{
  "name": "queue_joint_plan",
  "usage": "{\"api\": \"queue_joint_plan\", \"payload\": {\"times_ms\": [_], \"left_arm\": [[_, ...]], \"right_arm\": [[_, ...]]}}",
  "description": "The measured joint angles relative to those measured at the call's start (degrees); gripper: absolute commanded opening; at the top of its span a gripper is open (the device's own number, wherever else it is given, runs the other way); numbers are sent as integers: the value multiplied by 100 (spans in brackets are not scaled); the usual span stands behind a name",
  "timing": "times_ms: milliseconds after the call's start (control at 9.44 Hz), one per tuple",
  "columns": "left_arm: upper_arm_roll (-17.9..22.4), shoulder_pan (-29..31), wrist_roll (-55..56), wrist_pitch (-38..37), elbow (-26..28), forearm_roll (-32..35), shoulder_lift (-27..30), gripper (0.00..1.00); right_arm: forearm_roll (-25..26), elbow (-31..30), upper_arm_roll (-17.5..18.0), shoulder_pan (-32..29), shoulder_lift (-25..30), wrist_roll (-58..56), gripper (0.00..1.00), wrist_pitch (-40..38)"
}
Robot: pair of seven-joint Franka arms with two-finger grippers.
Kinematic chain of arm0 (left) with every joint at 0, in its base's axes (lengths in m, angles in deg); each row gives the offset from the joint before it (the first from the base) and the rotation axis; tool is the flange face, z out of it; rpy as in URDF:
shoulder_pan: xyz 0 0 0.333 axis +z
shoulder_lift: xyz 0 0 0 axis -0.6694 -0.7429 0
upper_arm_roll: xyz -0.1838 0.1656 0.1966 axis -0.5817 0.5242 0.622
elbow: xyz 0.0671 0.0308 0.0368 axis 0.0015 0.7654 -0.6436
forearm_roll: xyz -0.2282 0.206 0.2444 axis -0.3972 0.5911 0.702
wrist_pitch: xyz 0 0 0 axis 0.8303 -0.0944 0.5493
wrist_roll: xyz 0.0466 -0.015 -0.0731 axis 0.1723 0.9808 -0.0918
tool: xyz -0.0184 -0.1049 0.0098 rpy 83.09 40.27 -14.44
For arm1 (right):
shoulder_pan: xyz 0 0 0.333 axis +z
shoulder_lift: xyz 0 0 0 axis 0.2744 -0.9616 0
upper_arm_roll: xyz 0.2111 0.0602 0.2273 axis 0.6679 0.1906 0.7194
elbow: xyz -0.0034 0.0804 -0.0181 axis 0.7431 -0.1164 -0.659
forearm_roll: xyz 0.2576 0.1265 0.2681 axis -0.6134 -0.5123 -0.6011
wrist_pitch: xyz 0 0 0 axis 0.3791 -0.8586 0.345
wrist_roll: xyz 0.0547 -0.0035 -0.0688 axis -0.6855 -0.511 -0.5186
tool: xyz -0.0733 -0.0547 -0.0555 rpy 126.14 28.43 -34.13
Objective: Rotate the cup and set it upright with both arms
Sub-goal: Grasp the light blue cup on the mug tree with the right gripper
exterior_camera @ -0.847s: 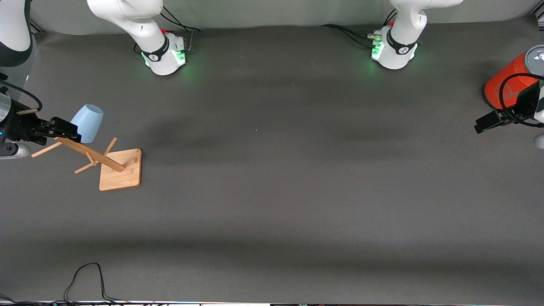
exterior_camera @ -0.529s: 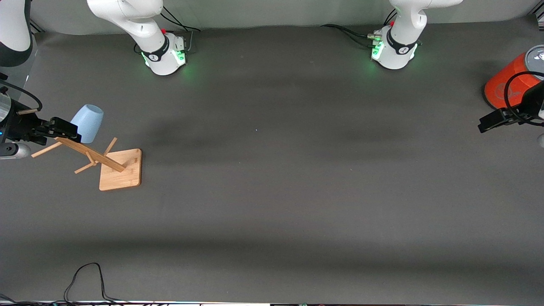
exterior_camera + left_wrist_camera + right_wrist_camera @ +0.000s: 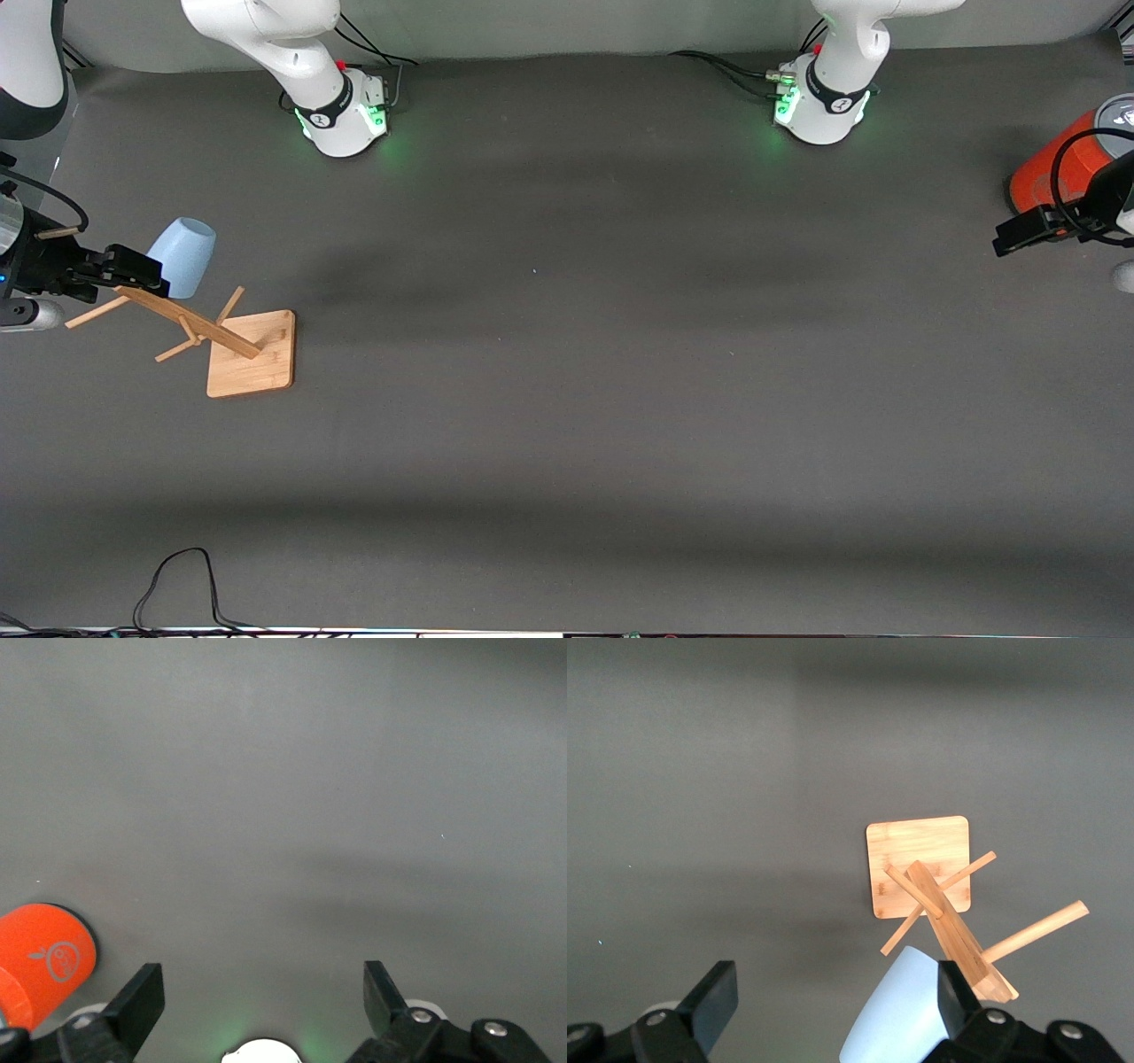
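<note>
Since neither arm has hold of anything yet, I judge this the approach step, with pickup of the cup (image 3: 182,257) not yet made.

Front view: the cup hangs mouth-down on a peg of the wooden mug tree (image 3: 208,332) at the right arm's end of the table. The right gripper (image 3: 133,268) is just beside the cup, over the tree's upper pegs; contact cannot be told from here. The left gripper (image 3: 1019,237) is up at the left arm's end, beside the orange can (image 3: 1054,173), well apart from the cup; that arm waits.

Left wrist view: the left gripper (image 3: 263,988) has its jaws spread wide over bare mat, holding nothing. The can's orange body shows at one edge. No cup in sight.

Right wrist view: the right gripper (image 3: 837,992) is spread wide and empty. The cup's pale blue body sits partly between the fingers, against one of them. This view alone shows that alignment.

Next move, as I judge it: centre the jaws round the cup wall, close, then lift clear of the peg before any handover.
</note>
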Motion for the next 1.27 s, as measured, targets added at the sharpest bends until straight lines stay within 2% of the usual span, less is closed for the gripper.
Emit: {"api": "queue_joint_plan", "payload": {"times_ms": [212, 529, 741, 847, 1059, 1271], "left_arm": [[-2, 0, -1, -17, -36, -2, -15, 100], [-8, -2, -1, -1, -57, -36, -112, 100], [18, 15, -1, 12, -228, -52, -251, 100], [36, 41, -3, 44, -439, -54, -454, 100], [46, 108, -12, 107, -1292, -97, -1296, 100], [19, 115, -17, 174, -2087, -142, -2147, 100]], "right_arm": [[6, -255, -117, -11, 195, 0, 100, 1], [61, -1065, -336, -16, 1001, -26, 100, 53], [66, -1511, -774, -22, 1489, -84, 100, 67], [66, -1605, -947, -26, 1589, -101, 100, 91], [63, -1683, -983, -12, 1581, 76, 100, 136], [56, -1705, -932, 42, 1573, 1454, 100, 161]]}}
